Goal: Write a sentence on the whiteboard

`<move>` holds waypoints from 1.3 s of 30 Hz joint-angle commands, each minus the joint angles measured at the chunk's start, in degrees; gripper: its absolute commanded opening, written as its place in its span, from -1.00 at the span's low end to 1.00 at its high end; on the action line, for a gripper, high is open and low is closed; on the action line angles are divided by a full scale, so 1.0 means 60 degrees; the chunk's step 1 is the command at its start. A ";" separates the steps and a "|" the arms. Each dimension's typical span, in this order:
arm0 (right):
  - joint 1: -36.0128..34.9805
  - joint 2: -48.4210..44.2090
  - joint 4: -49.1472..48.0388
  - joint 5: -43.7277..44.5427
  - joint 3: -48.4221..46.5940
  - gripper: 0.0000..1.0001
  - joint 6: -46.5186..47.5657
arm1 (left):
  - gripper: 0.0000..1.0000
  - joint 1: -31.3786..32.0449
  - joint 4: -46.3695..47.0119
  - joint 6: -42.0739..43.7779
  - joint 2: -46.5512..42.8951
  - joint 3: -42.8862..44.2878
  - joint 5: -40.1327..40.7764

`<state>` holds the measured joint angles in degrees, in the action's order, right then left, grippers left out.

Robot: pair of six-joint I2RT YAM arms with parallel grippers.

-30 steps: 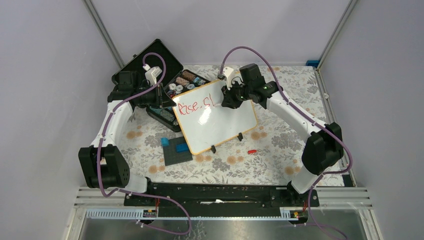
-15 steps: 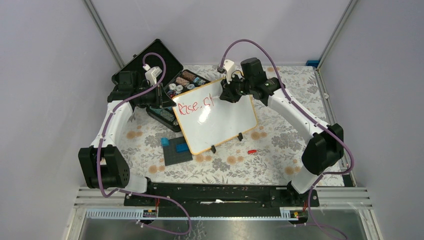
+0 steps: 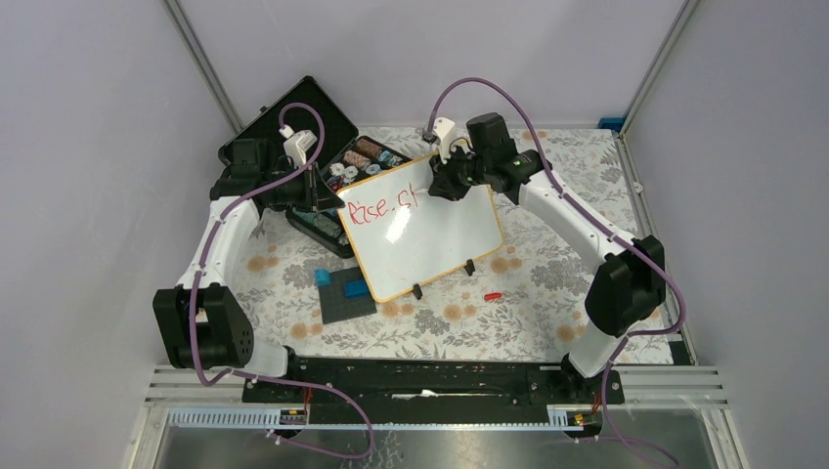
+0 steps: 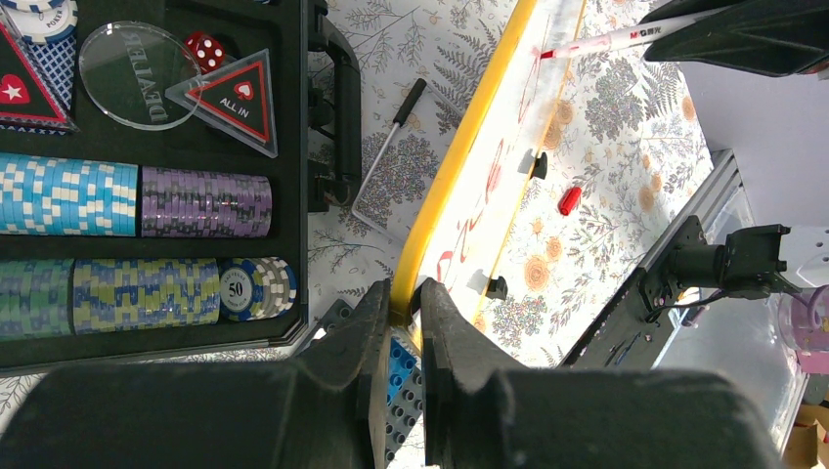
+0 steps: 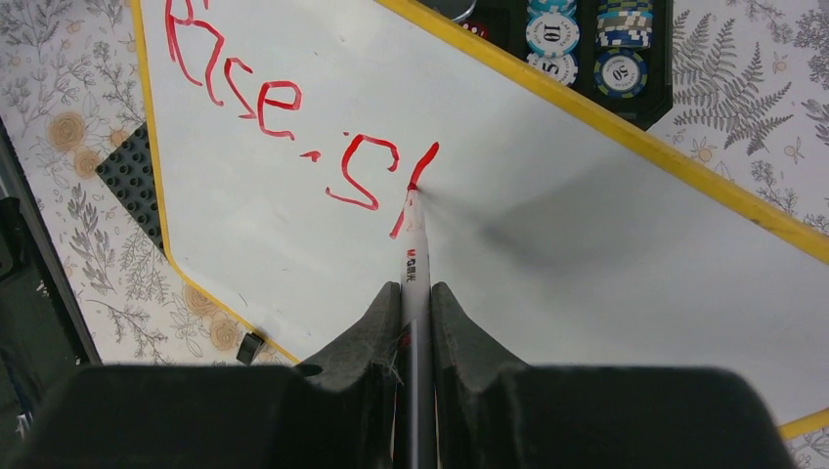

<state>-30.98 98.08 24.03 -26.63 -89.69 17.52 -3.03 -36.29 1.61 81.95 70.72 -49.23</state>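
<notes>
The tan-framed white rectangular whiteboard (image 3: 430,244) stands tilted on the floral table (image 3: 547,264) beside a black poker-chip case (image 3: 283,122); left gripper (image 4: 403,293) clamped on its frame edge; right gripper (image 5: 415,293) clamped on a white red-tipped marker (image 5: 414,256) touching the red handwritten sentence (image 5: 277,100).

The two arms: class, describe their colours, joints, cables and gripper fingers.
The left arm and right arm have white links, bulky black joints and purple cables looping alongside. The left gripper and right gripper each have two matte black, tapered fingers.
</notes>
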 commanded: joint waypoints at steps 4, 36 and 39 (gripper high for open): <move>0.0138 0.0013 -0.0188 0.0333 -0.0529 -1.00 -0.0012 | -1.00 0.0113 0.0226 0.0284 -0.0256 0.0052 0.0249; 0.0328 -0.0741 -0.0175 -0.0190 0.0983 -1.00 0.0127 | -1.00 0.0135 0.0204 0.0301 -0.0224 0.0053 0.0296; 0.0330 -0.0840 -0.0177 -0.0319 0.0913 -1.00 0.0065 | -1.00 0.0137 0.0205 0.0302 -0.0226 0.0050 0.0300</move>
<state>-29.50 95.81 23.53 -27.75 -84.29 17.78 -2.98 -36.34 1.63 81.95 70.72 -48.97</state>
